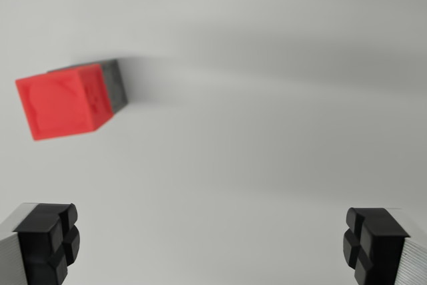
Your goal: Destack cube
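Observation:
A red cube (61, 103) sits on top of a grey cube (115, 85), of which only a strip shows behind and to the right of the red one. The stack stands on a pale surface in the upper left of the wrist view. My gripper (210, 245) is open, its two black fingertips (48, 239) at the bottom corners with nothing between them. The stack lies above and to the left of the gap between the fingers, apart from both.
A plain light grey surface (267, 138) fills the view. Soft shadow bands run from the stack toward the right.

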Robot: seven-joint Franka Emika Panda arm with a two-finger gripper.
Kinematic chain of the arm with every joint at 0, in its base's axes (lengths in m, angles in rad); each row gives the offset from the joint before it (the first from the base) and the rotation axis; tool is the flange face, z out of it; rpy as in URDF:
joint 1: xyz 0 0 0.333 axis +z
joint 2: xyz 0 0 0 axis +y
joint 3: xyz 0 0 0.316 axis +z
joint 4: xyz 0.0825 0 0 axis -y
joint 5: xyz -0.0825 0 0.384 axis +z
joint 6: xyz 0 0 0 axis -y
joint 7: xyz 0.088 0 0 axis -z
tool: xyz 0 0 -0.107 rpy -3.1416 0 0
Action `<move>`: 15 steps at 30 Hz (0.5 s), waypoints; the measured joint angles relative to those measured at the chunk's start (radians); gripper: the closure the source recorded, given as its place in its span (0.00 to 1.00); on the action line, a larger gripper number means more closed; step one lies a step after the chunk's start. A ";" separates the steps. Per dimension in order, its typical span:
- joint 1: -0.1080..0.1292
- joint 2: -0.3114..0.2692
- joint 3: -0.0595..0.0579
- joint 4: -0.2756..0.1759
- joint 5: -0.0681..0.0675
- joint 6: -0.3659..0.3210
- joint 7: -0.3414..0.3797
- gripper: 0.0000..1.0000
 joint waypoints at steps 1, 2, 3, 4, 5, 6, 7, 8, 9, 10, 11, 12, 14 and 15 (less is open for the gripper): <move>0.002 0.001 0.001 -0.001 0.000 0.002 0.000 0.00; 0.005 0.004 0.003 -0.002 -0.001 0.005 0.000 0.00; 0.007 0.005 0.004 -0.003 -0.001 0.007 0.000 0.00; 0.010 0.007 0.006 -0.005 -0.002 0.012 0.001 0.00; 0.013 0.010 0.007 -0.007 -0.003 0.016 0.001 0.00; 0.015 0.011 0.008 -0.008 -0.003 0.018 0.001 0.00; 0.018 0.015 0.011 -0.010 -0.004 0.023 0.001 0.00; 0.020 0.017 0.012 -0.011 -0.005 0.025 0.002 0.00; 0.024 0.021 0.014 -0.013 -0.006 0.030 0.002 0.00; 0.027 0.024 0.016 -0.015 -0.007 0.034 0.003 0.00; 0.031 0.028 0.017 -0.016 -0.008 0.038 0.003 0.00; 0.033 0.030 0.018 -0.017 -0.008 0.040 0.003 0.00; 0.041 0.038 0.023 -0.019 -0.011 0.048 0.004 0.00; 0.044 0.041 0.025 -0.021 -0.012 0.053 0.005 0.00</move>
